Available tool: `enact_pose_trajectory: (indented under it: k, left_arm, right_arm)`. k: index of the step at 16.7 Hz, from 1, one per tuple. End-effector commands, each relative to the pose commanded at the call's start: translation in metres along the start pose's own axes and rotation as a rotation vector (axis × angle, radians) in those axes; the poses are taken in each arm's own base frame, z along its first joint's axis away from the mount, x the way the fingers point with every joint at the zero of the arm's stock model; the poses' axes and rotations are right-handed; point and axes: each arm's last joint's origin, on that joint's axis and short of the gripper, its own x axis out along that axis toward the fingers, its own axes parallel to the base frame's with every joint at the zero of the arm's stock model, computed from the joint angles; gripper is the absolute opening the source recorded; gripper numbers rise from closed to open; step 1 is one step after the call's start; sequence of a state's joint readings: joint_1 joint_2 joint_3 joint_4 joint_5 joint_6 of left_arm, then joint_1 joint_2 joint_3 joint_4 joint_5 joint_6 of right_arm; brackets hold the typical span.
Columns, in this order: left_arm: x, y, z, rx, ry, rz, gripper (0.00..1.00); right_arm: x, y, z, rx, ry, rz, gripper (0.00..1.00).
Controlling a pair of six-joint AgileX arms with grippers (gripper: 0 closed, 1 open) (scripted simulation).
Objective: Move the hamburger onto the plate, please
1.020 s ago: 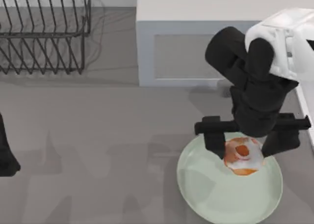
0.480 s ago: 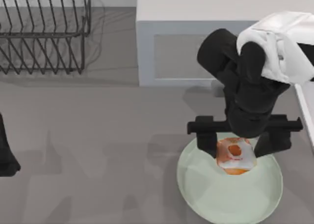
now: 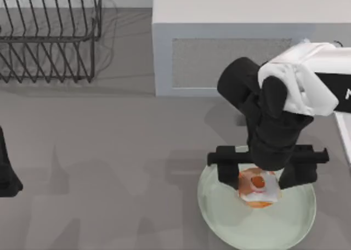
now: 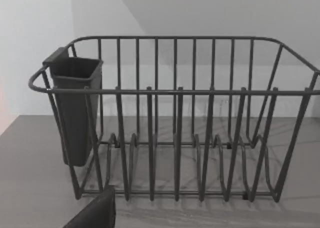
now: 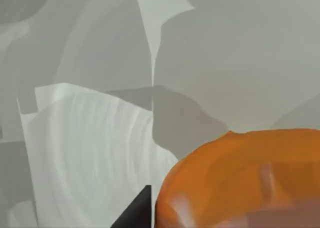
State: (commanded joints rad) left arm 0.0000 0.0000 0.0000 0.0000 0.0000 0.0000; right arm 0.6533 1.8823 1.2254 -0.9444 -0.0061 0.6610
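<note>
The hamburger [image 3: 256, 187], a small orange-and-white round, is held just above the upper middle of the pale mint-green plate [image 3: 230, 220] at the table's front right. My right gripper [image 3: 262, 176] reaches down over the plate, shut on the hamburger, with a dark finger [image 3: 228, 173] pressed against each side of it. The right wrist view shows the hamburger's orange side [image 5: 240, 178] close above the glossy plate [image 5: 90, 153]. My left arm [image 3: 6, 176] is parked at the table's left edge.
A white microwave [image 3: 230, 41] stands at the back, right behind the working arm. A dark wire dish rack [image 3: 49, 36] sits at the back left; the left wrist view shows the rack [image 4: 175, 138] with a cutlery cup [image 4: 75, 108].
My right gripper has carried the hamburger a little left and lower toward the plate's surface. The left arm has not moved.
</note>
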Motion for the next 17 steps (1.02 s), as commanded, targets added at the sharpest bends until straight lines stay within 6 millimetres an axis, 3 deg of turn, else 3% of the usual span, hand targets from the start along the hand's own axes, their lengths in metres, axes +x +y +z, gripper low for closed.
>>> enact_pose_trajectory:
  k: [2,15,17]
  left_arm:
    - [0.0000,0.0000,0.0000,0.000,0.000,0.000,1.00]
    - [0.0000,0.0000,0.0000,0.000,0.000,0.000,1.00]
    - [0.0000,0.0000,0.0000,0.000,0.000,0.000,1.00]
  right_arm:
    - [0.0000,0.0000,0.0000,0.000,0.000,0.000,0.00]
    - [0.0000,0.0000,0.0000,0.000,0.000,0.000,0.98]
    - [0.0000,0.0000,0.0000,0.000,0.000,0.000,1.00]
